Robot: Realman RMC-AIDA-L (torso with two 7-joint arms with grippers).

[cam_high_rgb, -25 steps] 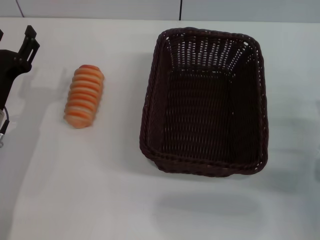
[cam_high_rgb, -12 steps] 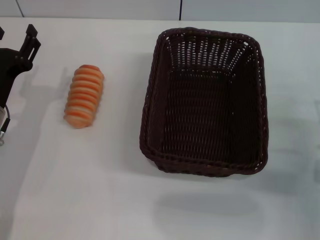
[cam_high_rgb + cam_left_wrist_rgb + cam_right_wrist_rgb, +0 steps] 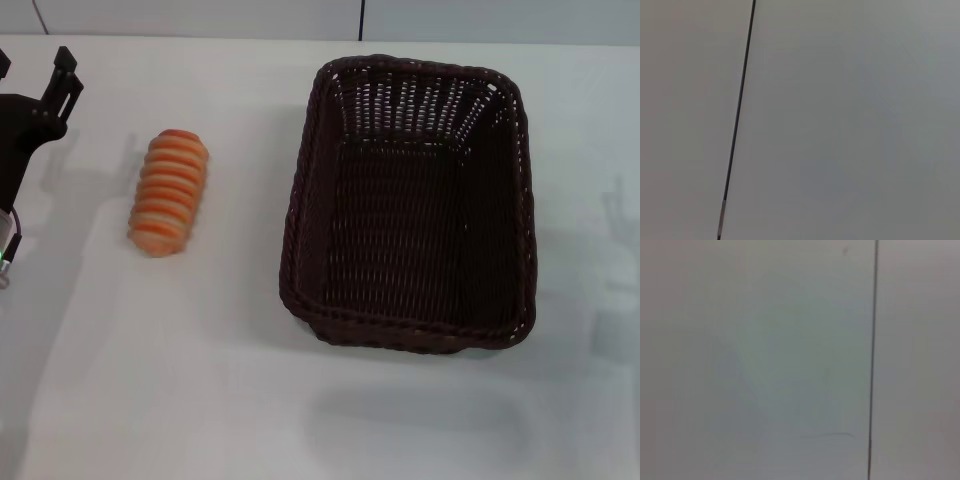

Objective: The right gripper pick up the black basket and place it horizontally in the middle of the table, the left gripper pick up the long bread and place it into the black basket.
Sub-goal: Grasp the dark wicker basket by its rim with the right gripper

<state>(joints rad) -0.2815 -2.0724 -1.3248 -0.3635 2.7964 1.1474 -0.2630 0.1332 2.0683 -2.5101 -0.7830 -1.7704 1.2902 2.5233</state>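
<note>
White, smooth tabletop (image 3: 200,380) fills the head view, a pale wall strip running along the top edge. Biggest thing out there: the dark brown-black woven wicker basket (image 3: 410,200), sitting right of centre, long side running up the frame, empty. It looks light but bulky and stiff; the thick braided rim is probably the place to pinch. Left of it and well apart lies the orange-tan ridged long bread (image 3: 168,192), likely soft, best taken across its middle. At the upper left edge hovers the black two-pronged left gripper (image 3: 35,75), prongs spread apart, holding nothing. No right gripper anywhere in view.
</note>
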